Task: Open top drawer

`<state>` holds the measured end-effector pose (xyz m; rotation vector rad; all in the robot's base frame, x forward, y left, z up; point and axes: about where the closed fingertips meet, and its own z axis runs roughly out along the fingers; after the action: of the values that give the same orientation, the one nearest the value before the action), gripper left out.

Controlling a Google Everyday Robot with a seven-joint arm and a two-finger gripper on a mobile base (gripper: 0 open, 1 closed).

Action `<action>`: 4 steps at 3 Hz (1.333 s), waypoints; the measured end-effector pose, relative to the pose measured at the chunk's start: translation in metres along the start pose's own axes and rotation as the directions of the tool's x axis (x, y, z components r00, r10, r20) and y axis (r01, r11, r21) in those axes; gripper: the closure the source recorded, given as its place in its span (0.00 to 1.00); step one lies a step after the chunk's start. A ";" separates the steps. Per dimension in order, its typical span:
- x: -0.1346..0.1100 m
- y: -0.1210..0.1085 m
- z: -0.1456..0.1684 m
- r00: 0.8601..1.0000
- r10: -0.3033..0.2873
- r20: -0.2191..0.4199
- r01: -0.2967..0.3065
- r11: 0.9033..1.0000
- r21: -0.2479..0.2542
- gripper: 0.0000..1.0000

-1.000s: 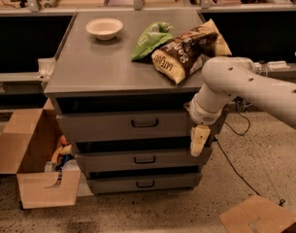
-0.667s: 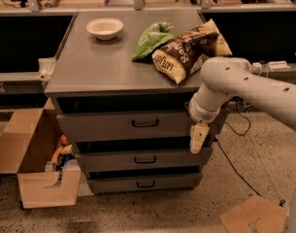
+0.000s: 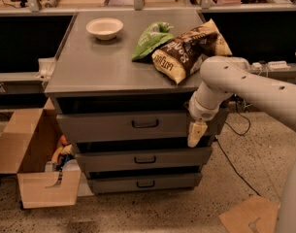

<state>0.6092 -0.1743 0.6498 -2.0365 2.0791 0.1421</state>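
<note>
The top drawer is the tallest grey front of three, with a dark loop handle at its centre. It stands pulled out a little, with a dark gap above it under the cabinet top. My gripper hangs on the white arm at the drawer's right end, well right of the handle, pointing down in front of the drawer's lower edge. It holds nothing that I can see.
A white bowl, a green bag and a brown chip bag lie on the cabinet top. Two shallower drawers sit below. An open cardboard box stands at the left, flat cardboard at the right.
</note>
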 end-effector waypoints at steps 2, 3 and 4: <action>0.006 0.044 -0.024 0.999 0.020 0.036 -0.020 1.000 -0.002 0.66; 0.006 0.047 -0.024 0.999 0.020 0.036 -0.020 1.000 -0.002 0.88; 0.001 0.065 -0.031 0.998 0.006 0.059 -0.006 1.000 -0.014 1.00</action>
<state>0.5412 -0.1801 0.6736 -2.0090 2.0547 0.2150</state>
